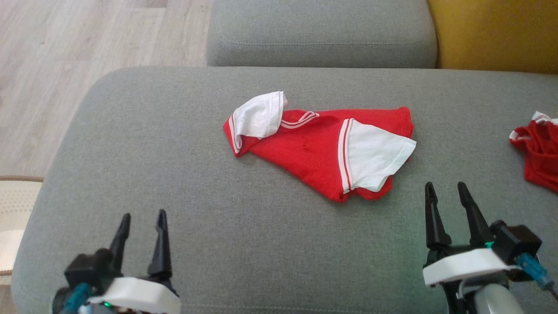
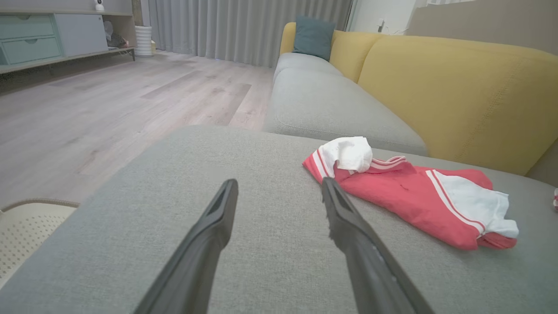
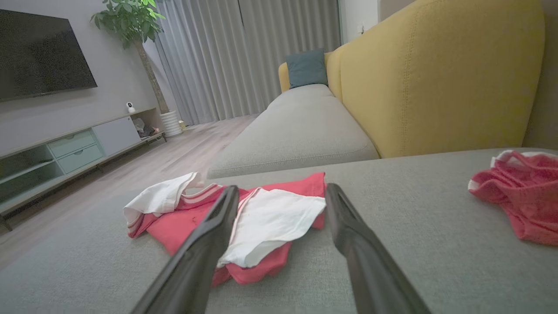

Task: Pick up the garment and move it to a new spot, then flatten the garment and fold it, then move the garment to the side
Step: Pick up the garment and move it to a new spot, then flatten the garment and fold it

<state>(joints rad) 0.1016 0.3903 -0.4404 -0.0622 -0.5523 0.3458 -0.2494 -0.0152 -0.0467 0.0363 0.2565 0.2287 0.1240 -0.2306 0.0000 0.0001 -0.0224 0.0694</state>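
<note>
Near the middle of the grey sofa cushion (image 1: pixel 174 152) lies the red shirt (image 1: pixel 314 148) with white sleeves, rumpled. By the front edge, the left tool (image 1: pixel 144 213) and the right tool (image 1: pixel 445 184) hover, each with fingers spread and empty. A second red garment (image 1: pixel 538 152) lies at the right edge.

Head looks down; both low wrist views share the garment (image 1: pixel 305 152)

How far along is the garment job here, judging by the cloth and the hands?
Done: nothing evident; the red-and-white garment lies rumpled on the grey cushion. In hand: nothing; the left hand and right hand are open, short of it. Left: picking up, moving, flattening, folding, setting aside.
</note>
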